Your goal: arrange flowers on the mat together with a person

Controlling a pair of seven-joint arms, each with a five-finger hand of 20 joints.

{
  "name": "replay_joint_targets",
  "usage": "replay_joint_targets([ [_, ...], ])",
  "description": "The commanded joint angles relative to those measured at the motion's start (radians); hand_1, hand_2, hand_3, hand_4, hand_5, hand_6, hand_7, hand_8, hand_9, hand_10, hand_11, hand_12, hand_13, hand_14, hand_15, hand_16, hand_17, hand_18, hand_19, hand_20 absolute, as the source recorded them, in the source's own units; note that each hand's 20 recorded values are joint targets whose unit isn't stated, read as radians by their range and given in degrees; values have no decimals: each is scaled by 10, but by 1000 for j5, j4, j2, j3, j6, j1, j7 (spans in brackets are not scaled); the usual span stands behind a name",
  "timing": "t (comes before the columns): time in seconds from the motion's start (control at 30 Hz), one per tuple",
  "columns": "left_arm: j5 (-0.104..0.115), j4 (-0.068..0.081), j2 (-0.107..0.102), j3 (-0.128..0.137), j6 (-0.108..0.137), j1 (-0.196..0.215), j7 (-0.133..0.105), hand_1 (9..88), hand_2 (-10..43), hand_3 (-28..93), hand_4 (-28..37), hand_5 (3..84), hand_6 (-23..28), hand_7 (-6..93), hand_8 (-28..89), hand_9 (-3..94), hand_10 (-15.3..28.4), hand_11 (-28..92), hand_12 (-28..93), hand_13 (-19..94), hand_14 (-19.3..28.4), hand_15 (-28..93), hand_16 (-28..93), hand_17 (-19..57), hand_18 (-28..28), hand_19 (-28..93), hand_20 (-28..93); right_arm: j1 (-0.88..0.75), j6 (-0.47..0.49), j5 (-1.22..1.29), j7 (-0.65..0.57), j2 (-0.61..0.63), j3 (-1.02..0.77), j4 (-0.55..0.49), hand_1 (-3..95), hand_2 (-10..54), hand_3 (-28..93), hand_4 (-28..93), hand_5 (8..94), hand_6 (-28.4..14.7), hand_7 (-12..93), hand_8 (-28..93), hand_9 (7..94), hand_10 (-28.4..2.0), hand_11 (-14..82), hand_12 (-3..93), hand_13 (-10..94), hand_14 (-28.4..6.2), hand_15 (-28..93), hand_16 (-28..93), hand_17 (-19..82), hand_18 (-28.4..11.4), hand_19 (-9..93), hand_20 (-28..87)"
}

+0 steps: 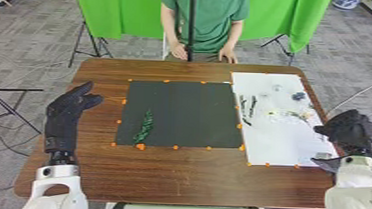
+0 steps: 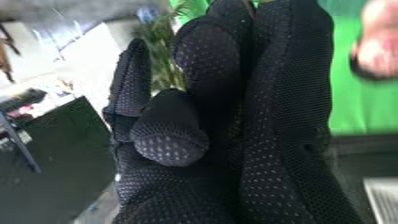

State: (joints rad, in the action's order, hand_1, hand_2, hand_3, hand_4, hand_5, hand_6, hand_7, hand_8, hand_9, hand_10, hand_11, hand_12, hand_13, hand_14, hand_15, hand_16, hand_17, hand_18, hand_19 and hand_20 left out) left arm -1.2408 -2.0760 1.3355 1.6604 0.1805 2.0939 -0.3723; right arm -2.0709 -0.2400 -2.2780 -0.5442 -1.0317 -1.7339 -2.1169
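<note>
Flowers spread on white sheet — likely for easy picking. Left hand open, empty — right hand curled mostly shut.

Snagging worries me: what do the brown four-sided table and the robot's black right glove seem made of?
The table looks like smooth wood or veneer, with streaky grain. The glove on the right hand seems matte mesh fabric, visibly dotted.

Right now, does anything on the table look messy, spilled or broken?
Nothing looks spilled or broken. One slightly odd bit: the green sprig lies slanted and alone on the left part of the black mat, while the blue flower is on the white sheet. Maybe the arranging has only just begun.
</note>
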Motion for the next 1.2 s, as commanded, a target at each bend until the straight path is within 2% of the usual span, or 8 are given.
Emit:
replay_joint_targets([
  [0.03, 44, 25, -50, 6, 16, 3, 22, 282, -14, 676, -179, 524, 29, 138, -60, 576, 156, 219, 153, 493, 187, 245, -12, 147, 141, 153, 229, 51, -56, -30, 30, -88, 109, -110, 905, -95, -283, 357, 860, 4, 240, 194, 893, -96, 356, 436, 792, -92, 755, 363, 344, -213, 643, 467],
  [0.23, 46, 62, -98, 14, 26, -7, 39, 280, -15, 678, -176, 524, 29, 139, -60, 575, 155, 219, 154, 496, 187, 245, -12, 148, 140, 153, 230, 121, -34, -63, 59, -201, 243, -102, 907, -95, -283, 357, 861, 3, 241, 193, 890, -98, 365, 431, 790, -93, 762, 362, 342, -215, 646, 469],
  [0.3, 57, 73, -101, 18, 38, -5, 36, 281, -15, 678, -177, 524, 29, 140, -60, 575, 155, 219, 153, 497, 187, 246, -12, 149, 140, 151, 229, 147, -25, -61, 76, -231, 291, -84, 907, -95, -283, 356, 861, 3, 242, 194, 891, -98, 366, 429, 790, -93, 763, 361, 342, -216, 647, 469],
  [0.37, 58, 84, -100, 23, 51, -7, 36, 282, -15, 678, -178, 524, 29, 140, -61, 576, 155, 219, 153, 497, 187, 245, -13, 151, 140, 149, 228, 175, -16, -60, 90, -255, 337, -60, 907, -95, -283, 357, 862, 2, 242, 193, 891, -99, 367, 427, 791, -92, 764, 360, 342, -216, 648, 469],
  [0.47, 77, 98, -103, 25, 69, -3, 34, 282, -15, 679, -180, 527, 29, 141, -61, 577, 156, 221, 154, 504, 186, 247, -13, 158, 139, 145, 228, 235, 4, -65, 83, -287, 408, -12, 907, -95, -283, 358, 863, 3, 242, 192, 891, -99, 369, 423, 791, -92, 766, 359, 343, -217, 651, 470],
  [0.53, 78, 105, -105, 24, 82, -1, 37, 281, -15, 681, -181, 528, 29, 142, -61, 578, 155, 222, 153, 506, 187, 248, -13, 159, 139, 143, 229, 265, 9, -65, 90, -293, 447, 16, 907, -95, -283, 357, 862, 3, 243, 193, 892, -98, 370, 423, 792, -91, 767, 359, 343, -217, 653, 470],
  [0.8, 75, 109, -102, 18, 89, 10, 47, 278, -17, 688, -184, 531, 28, 147, -62, 580, 155, 224, 153, 509, 186, 250, -14, 161, 137, 140, 234, 355, 40, -33, 94, -329, 565, 111, 907, -95, -283, 362, 865, 3, 245, 191, 895, -97, 376, 419, 795, -88, 772, 357, 344, -219, 658, 471],
  [1.2, 70, 112, -96, -3, 80, 7, 54, 277, -16, 689, -186, 532, 28, 146, -63, 580, 155, 224, 153, 509, 186, 250, -15, 161, 137, 139, 238, 394, 16, -3, 57, -358, 712, 224, 905, -95, -283, 369, 867, 3, 247, 190, 899, -99, 386, 408, 803, -84, 783, 355, 351, -223, 669, 471],
])
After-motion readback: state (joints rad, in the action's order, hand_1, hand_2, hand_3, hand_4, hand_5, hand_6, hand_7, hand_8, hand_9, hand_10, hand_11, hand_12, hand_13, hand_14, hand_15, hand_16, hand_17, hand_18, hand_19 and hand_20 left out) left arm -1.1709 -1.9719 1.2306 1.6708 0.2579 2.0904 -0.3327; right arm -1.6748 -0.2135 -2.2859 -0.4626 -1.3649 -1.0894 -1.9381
